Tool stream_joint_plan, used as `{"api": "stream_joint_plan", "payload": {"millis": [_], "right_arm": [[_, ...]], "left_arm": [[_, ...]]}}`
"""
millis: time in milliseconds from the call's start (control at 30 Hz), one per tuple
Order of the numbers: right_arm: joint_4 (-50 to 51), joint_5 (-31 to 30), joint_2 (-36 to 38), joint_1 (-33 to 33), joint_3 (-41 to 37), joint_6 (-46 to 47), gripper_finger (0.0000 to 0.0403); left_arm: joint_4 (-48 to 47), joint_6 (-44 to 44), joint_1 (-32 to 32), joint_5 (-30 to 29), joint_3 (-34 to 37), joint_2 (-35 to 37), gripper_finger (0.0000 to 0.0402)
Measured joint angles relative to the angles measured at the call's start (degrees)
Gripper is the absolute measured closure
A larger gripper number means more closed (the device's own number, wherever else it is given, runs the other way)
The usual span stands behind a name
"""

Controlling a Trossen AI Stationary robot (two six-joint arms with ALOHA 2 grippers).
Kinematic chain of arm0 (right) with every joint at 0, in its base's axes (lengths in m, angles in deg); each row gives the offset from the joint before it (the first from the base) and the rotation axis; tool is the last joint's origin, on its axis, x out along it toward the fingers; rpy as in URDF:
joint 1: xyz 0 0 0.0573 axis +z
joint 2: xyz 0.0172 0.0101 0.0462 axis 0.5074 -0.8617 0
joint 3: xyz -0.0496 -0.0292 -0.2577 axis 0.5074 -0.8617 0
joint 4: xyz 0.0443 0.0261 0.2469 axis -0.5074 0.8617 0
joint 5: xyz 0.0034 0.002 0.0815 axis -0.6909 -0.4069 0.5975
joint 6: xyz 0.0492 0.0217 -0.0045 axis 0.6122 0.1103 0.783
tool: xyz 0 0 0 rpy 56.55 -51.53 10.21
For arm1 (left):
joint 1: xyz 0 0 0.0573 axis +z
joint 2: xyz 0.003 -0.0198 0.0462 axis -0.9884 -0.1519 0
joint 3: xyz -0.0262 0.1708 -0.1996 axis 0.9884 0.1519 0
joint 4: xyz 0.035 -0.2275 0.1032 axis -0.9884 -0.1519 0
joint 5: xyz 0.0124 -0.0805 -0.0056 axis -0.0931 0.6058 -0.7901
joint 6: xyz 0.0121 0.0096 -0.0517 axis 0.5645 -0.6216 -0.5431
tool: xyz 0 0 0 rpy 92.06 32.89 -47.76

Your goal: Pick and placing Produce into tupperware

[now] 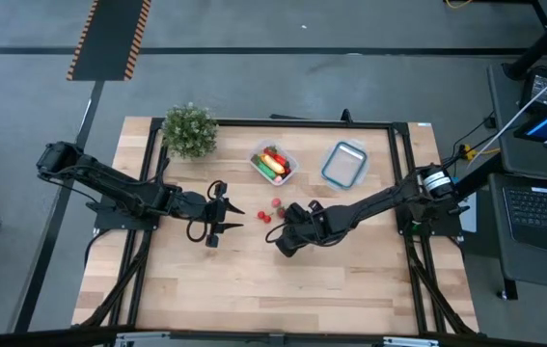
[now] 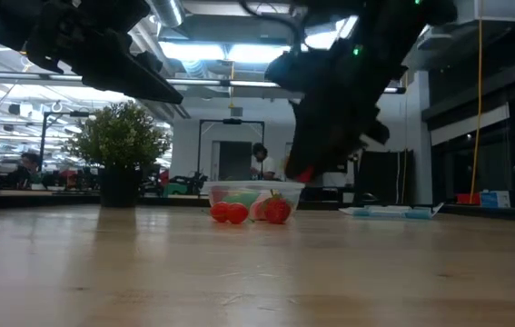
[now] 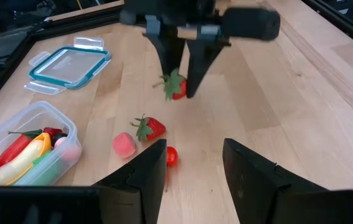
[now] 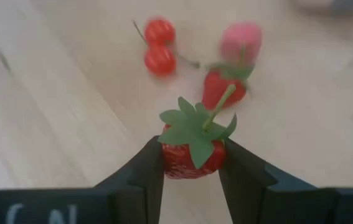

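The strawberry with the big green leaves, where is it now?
The strawberry is pinched in the right gripper, mid-table, lifted above the loose red pieces, near the tupperware.

We see a bushy potted plant (image 1: 189, 130) far beyond the left gripper, a blue-rimmed lid (image 1: 344, 164) beyond the right gripper.

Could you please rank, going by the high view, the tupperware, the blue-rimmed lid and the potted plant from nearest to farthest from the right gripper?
Measured from the right gripper, whose jaws hold a toy strawberry:
1. Tupperware, just beyond it toward the table's far edge, already holding produce.
2. Blue-rimmed lid, farther off toward the right arm's side.
3. Potted plant, at the far left corner.
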State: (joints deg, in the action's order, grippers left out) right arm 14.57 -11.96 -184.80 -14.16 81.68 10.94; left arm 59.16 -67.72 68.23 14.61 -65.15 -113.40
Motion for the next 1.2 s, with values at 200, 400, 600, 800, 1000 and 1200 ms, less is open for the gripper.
{"api": "stream_joint_plan", "payload": {"millis": [200, 400, 600, 800, 1000, 1200], "right_arm": [[1.3, -3.9, 4.0, 1.7, 0.0, -2.2, 0.0274], [5.5, -12.1, 8.9, 5.1, 0.1, -1.7, 0.0274], [7.1, -20.1, 11.4, 9.4, 0.1, -0.5, 0.0274], [6.5, -27.2, 11.5, 13.8, -0.4, 2.3, 0.0274], [6.2, -32.4, 11.5, 17.8, -5.4, 10.6, 0.0274], [-2.3, -34.5, 11.5, 19.9, -10.3, 8.7, 0.0274]], "left_arm": [[0.0, -0.6, 0.0, 0.0, 0.0, 0.0, 0.0250], [-0.1, -1.0, 0.0, 0.0, 0.0, 0.0, 0.0250], [-0.2, -1.0, 0.0, 0.0, 0.0, 0.0, 0.0250], [-0.2, -1.0, 0.0, 0.0, 0.0, 0.0, 0.0250], [-0.2, -1.0, 0.0, 0.0, 0.0, 0.0, 0.0250], [-0.2, -1.0, 0.0, 0.0, 0.0, 0.0, 0.0250]]}}
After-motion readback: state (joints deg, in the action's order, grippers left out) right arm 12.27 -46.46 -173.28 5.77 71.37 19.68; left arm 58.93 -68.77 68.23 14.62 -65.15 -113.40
